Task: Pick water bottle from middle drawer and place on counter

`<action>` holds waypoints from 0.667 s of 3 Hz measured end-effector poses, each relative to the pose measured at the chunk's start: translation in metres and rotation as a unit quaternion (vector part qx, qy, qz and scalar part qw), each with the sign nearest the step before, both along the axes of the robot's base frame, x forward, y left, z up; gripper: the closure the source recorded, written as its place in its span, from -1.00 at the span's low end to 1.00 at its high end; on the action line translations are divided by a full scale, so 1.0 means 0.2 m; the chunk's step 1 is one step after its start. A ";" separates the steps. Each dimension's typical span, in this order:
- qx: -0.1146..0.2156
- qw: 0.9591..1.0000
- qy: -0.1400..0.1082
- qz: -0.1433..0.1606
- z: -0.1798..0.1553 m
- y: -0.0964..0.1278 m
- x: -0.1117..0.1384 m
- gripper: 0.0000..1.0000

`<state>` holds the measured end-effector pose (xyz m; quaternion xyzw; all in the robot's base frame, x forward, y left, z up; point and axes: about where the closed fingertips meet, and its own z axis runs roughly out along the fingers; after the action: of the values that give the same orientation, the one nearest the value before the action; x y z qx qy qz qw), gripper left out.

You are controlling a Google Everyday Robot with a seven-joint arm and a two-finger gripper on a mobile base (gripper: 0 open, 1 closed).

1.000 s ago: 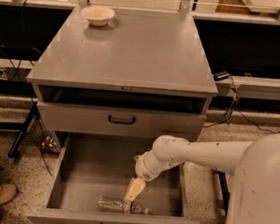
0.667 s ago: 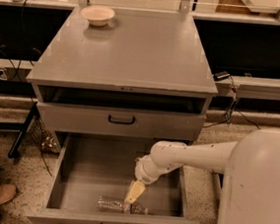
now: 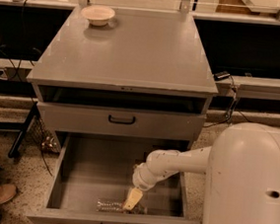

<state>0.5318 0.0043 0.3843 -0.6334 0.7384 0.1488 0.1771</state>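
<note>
The gripper [image 3: 132,200] hangs at the bottle [image 3: 112,206] in the open drawer [image 3: 95,169] — whether it grips, I cannot tell — so it should straddle the ribbed middle squarely before closing.

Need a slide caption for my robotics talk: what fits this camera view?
Gripper inside the open middle drawer, at the water bottle lying near its front; bowl on the counter.

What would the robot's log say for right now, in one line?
stage: reach | gripper: inside open middle drawer, at water bottle | water bottle: lying near drawer front | counter: bottle not there yet
</note>
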 end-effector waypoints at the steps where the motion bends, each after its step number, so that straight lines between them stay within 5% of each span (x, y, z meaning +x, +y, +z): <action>1: 0.000 1.000 0.006 0.004 -0.06 0.01 -0.03 -1.00; 2: 0.002 1.000 0.012 0.012 -0.10 0.04 -0.08 -0.64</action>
<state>0.5155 0.0115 0.3635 -0.6397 0.7329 0.1600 0.1673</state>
